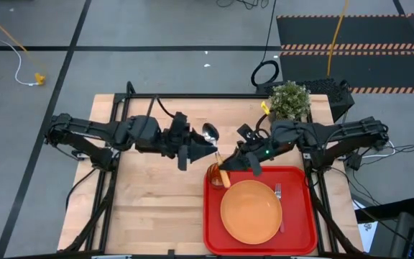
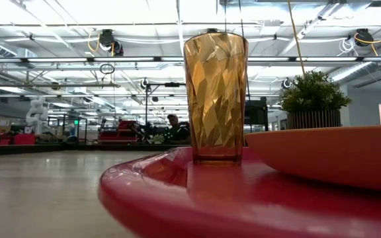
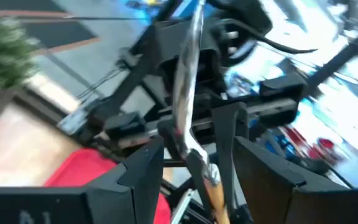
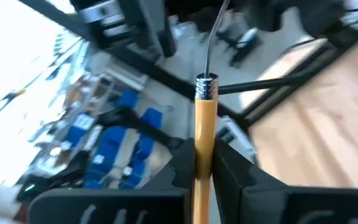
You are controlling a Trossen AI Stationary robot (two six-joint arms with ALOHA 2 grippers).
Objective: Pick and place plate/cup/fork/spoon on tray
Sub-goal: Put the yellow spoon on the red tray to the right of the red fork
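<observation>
The spoon [image 1: 210, 132], with a silver bowl and an orange handle, is in the air over the red tray's [image 1: 307, 237] far left corner. My right gripper [image 1: 230, 169] is shut on its handle. My left gripper [image 1: 208, 152] is open, its fingers on either side of the spoon's metal stem [image 3: 188, 134] with a gap on each side. The amber cup [image 2: 215, 92] stands upright on the tray's far left corner. The orange plate [image 1: 251, 211] lies on the tray, with the fork [image 1: 279, 193] beside it toward the tray's right rim. My right gripper pinches the spoon's orange handle [image 4: 204, 134] between its two fingers, below the metal collar. It comes from the table's right side. The spoon is lifted clear, its bowl [image 1: 210, 132] toward the far edge and its handle end [image 1: 224, 178] over the cup.
A potted green plant [image 1: 290, 101] stands at the table's far right, behind my right arm. Bare wooden table [image 1: 157, 208] lies left of the tray.
</observation>
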